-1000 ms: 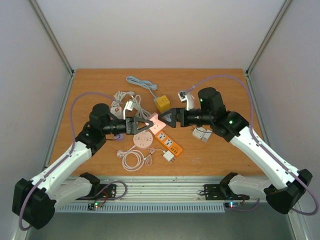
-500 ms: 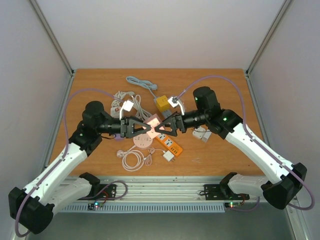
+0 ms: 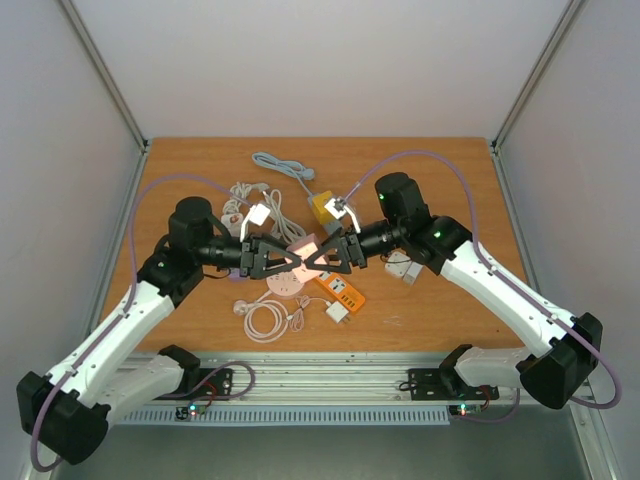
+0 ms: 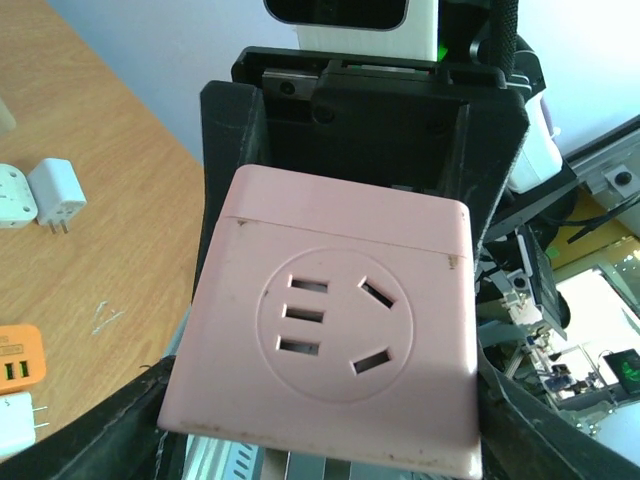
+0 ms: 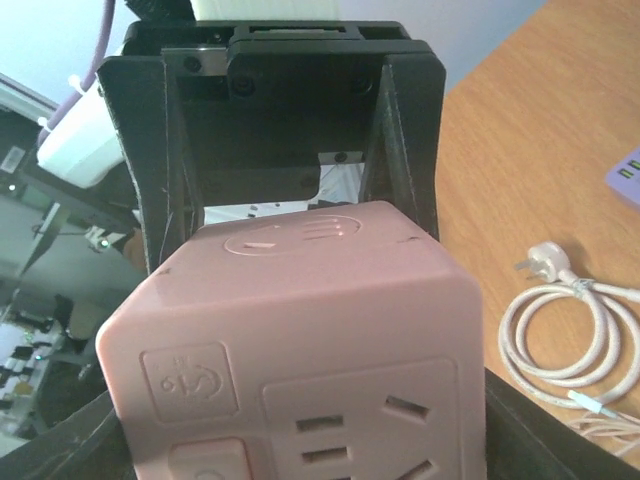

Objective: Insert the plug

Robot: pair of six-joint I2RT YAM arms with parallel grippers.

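Now left end effector (image 3: 291, 258) and right end effector (image 3: 316, 257) both grip the pink socket cube (image 4: 330, 320)

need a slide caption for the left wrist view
Left wrist: pink socket cube, five-hole face to the camera, clamped by the right gripper opposite, wooden table at left.

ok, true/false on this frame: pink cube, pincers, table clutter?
1. The left pincer and right pincer both meet on the pink socket cube. True.
2. A plug sits in the cube's socket facing the left wrist camera. False: its slots are empty.
3. The orange power strip lies on the table. True.
4. The yellow cube is gripped by the left pincer. False: it sits on the table, beyond both pincers.
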